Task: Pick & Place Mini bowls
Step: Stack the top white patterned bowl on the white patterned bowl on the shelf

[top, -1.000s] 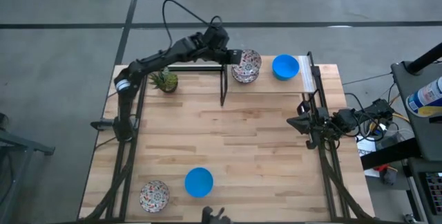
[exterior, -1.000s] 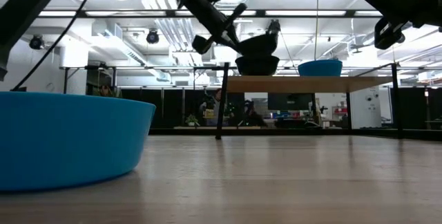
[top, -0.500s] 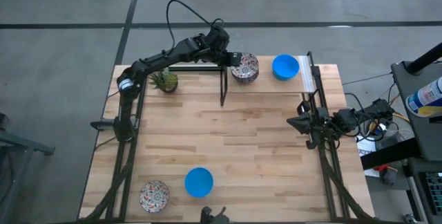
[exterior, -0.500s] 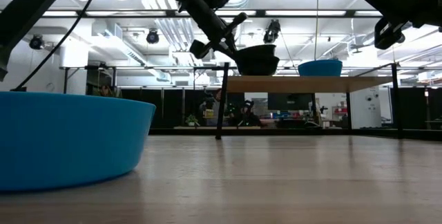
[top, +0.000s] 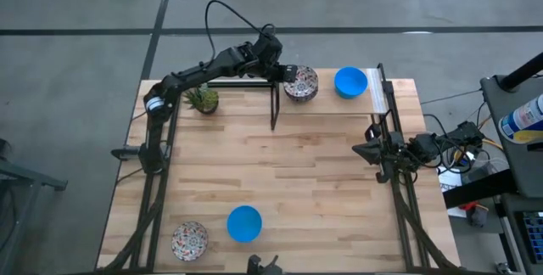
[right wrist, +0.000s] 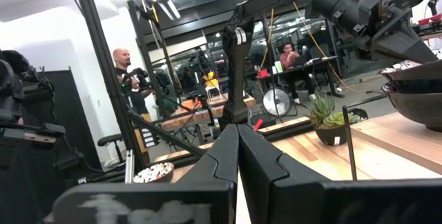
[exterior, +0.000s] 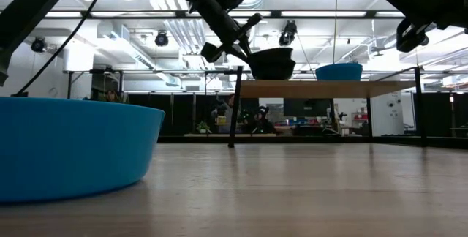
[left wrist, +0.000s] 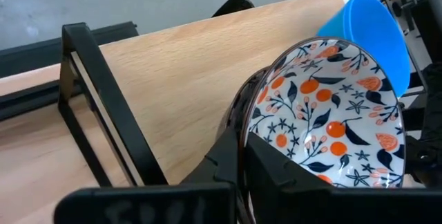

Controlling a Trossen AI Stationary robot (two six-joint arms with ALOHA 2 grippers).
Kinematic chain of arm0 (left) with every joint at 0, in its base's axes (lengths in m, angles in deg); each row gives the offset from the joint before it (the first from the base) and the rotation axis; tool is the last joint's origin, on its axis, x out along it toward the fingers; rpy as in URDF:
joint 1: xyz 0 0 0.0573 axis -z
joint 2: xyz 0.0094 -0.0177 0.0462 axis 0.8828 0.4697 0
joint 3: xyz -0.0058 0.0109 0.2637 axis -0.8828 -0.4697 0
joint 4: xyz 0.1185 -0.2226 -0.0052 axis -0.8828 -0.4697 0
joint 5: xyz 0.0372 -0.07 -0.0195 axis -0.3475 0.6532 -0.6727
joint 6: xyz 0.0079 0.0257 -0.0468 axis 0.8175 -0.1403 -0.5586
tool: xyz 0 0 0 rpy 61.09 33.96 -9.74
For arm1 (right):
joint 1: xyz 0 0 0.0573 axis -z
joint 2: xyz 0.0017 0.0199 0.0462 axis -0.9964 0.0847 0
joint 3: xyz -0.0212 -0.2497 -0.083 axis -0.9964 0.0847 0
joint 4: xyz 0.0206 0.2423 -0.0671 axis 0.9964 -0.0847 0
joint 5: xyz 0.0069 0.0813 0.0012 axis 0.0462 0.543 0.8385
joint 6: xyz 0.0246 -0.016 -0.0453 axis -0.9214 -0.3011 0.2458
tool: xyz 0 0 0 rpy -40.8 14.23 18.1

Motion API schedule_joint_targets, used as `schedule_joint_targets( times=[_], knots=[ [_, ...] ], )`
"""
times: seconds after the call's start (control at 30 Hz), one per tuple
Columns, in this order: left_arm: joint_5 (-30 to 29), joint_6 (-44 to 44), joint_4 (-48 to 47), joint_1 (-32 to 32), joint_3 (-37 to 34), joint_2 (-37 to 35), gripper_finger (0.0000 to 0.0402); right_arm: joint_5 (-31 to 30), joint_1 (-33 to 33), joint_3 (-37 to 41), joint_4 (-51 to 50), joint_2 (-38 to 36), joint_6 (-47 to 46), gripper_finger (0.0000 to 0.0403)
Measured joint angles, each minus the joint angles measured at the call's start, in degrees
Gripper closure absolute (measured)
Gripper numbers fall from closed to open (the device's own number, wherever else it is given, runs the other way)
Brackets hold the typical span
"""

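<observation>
A white mini bowl with red and dark flowers sits nested in another bowl on the raised wooden shelf at the table's far side. My left gripper reaches it from the left and is shut on its rim. A blue mini bowl rests on the shelf to the right of the stack. Near the front edge stand a second blue bowl and a flowered bowl. My right gripper waits shut at the table's right edge. My left gripper holds the flowered bowl by its rim on the side toward the table's left, with one finger inside the bowl and one outside. The fingers come slanting down from the left. The bowl sits upright, resting in the bowl beneath it.
A small potted plant stands under my left arm at the far left. A black shelf post stands to the left of the stack. Bare wood spans the middle of the table. People show in the room behind.
My left gripper has come down a little with the flowered bowl. The bowl, held tilted just above the lower bowl a second ago, now sits level and nested in it.
</observation>
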Motion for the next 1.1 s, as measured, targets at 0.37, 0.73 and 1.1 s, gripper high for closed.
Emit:
schedule_joint_targets(
  times=[0.37, 0.73, 1.1],
  knots=[
    [0.0, 0.23, 0.1, 0.04, -0.11, 0.0, 0.0385, -0.01, 0.0, 0.0, -0.01, 0.0, 0.0, 0.0394],
    [0.03, 0.3, 1.31, 0.04, -0.23, -0.07, 0.0385, 0.0, 0.0, 0.0, 0.01, 0.0, 0.0, 0.0394],
    [1.82, -1.0, 1.16, 0.04, -0.24, 1.07, 0.0385, 0.0, 0.01, 0.0, 0.0, 0.0, 0.0, 0.0394]
  ],
)
